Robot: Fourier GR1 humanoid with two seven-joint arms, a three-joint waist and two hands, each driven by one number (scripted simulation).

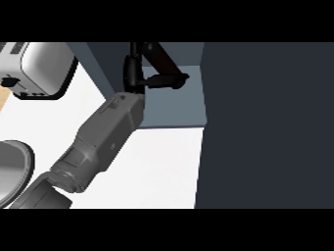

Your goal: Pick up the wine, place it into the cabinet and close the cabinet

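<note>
Hand (137, 73) grips dark wine (162, 61), tilted, inside cabinet (173, 105).

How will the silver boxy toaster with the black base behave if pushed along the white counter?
The silver boxy toaster sits flat on a broad black base, so it probably slides rather than rolls or tips. Its shiny, metal-looking shell suggests a rigid body, likely slippery to grasp. The white counter looks smooth, so it should slide easily.

surface: flat white counter top (162, 162) | on it: shiny silver two-slot toaster (28, 68) at far left corner | grey rounded metal vessel (3, 171) nearer than toaster, left edge
</note>
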